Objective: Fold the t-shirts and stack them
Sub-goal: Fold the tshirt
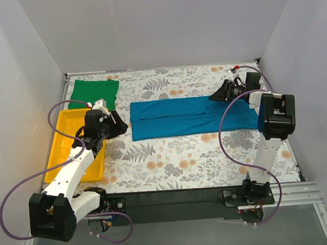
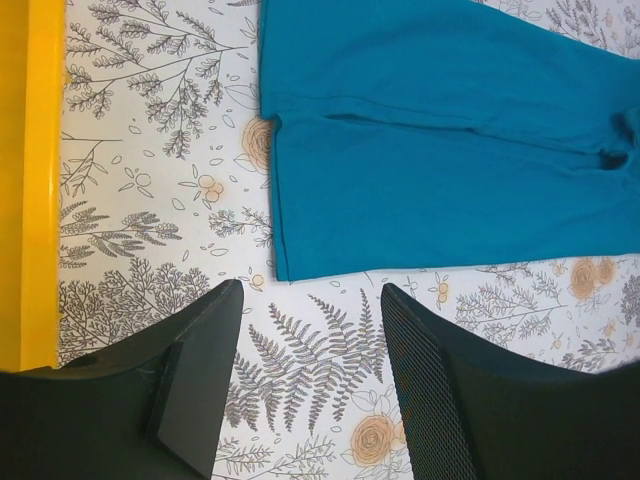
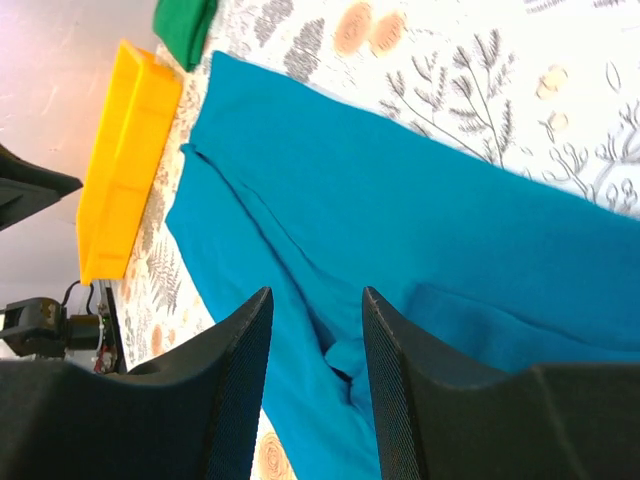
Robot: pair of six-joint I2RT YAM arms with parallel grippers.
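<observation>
The teal-blue t-shirt [image 1: 174, 117] lies flat across the middle of the table as a long band, folded lengthwise. At the back left lies the green t-shirt [image 1: 95, 93], folded small. My left gripper [image 1: 119, 128] hovers at the teal shirt's left end. In the left wrist view the left gripper [image 2: 312, 290] is open over bare tablecloth, just short of the teal shirt's [image 2: 440, 150] hem. My right gripper [image 1: 214, 96] is over the shirt's right part. In the right wrist view the right gripper [image 3: 317, 292] is open above the teal cloth [image 3: 400, 200], with a small bunched fold lying between the jaws.
A yellow plastic tray [image 1: 64, 128] stands along the left edge, under my left arm, and shows in both wrist views [image 2: 30, 180] [image 3: 125, 150]. The green t-shirt [image 3: 182, 25] sits just beyond it. White walls close in the table on three sides.
</observation>
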